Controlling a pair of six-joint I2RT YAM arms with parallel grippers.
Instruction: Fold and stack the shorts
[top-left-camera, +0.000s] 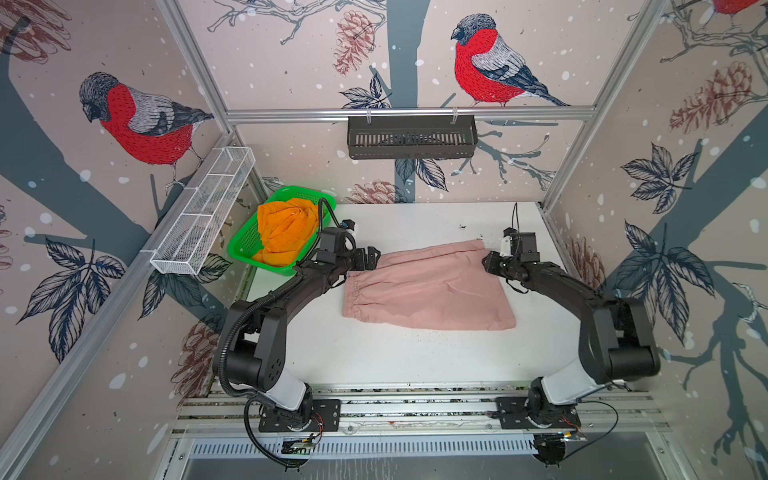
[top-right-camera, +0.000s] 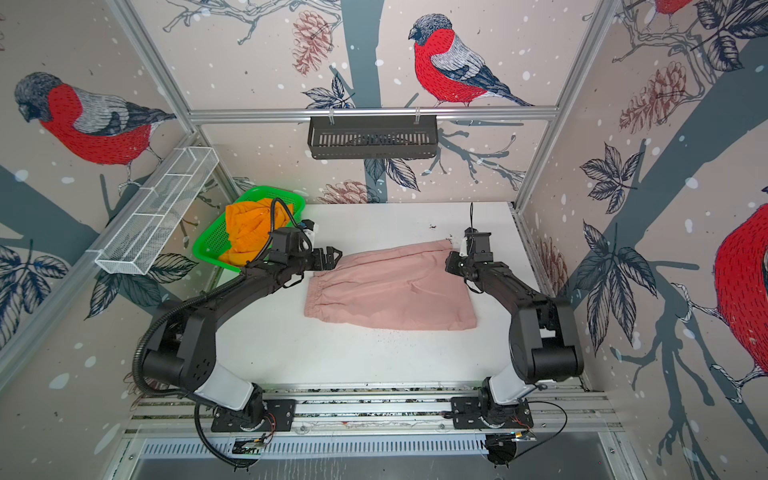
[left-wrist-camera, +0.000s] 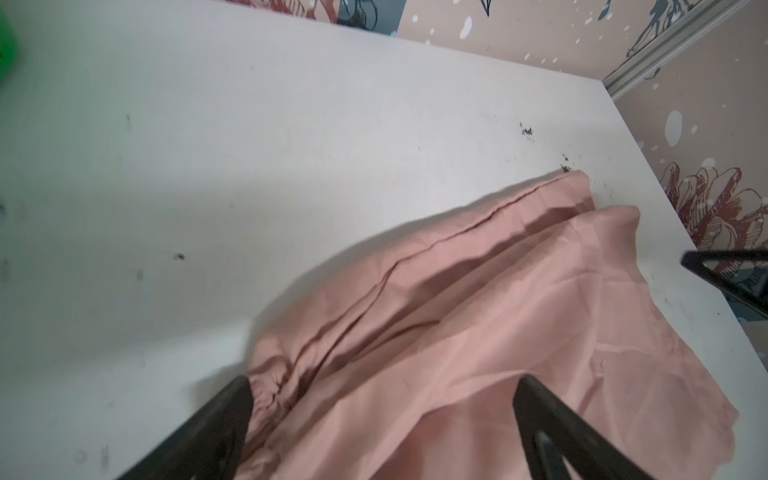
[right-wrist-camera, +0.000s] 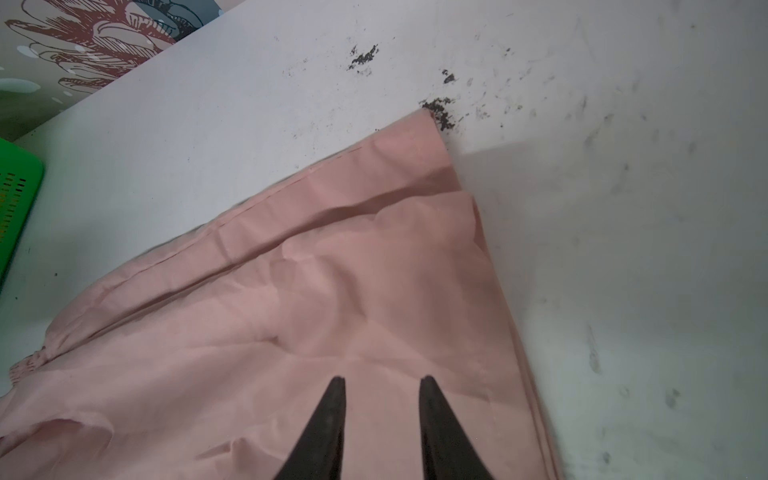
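The dusty pink thin fabric shorts (top-left-camera: 428, 291) lie folded flat mid-way across the white surface (top-left-camera: 395, 361), gathered waistband toward the left arm. The bright orange fabric shorts (top-left-camera: 284, 232) sit crumpled in the green plastic mesh basket (top-left-camera: 245, 245) at the far left corner. The left end effector (top-left-camera: 372, 254) hangs spread wide over the waistband end, holding nothing, while the right end effector (right-wrist-camera: 382, 384) hangs over the hem end with a narrow gap between its jaws, gripping nothing.

Top pair overhead; wrist cams close, share pink shorts (left-wrist-camera: 457, 332).
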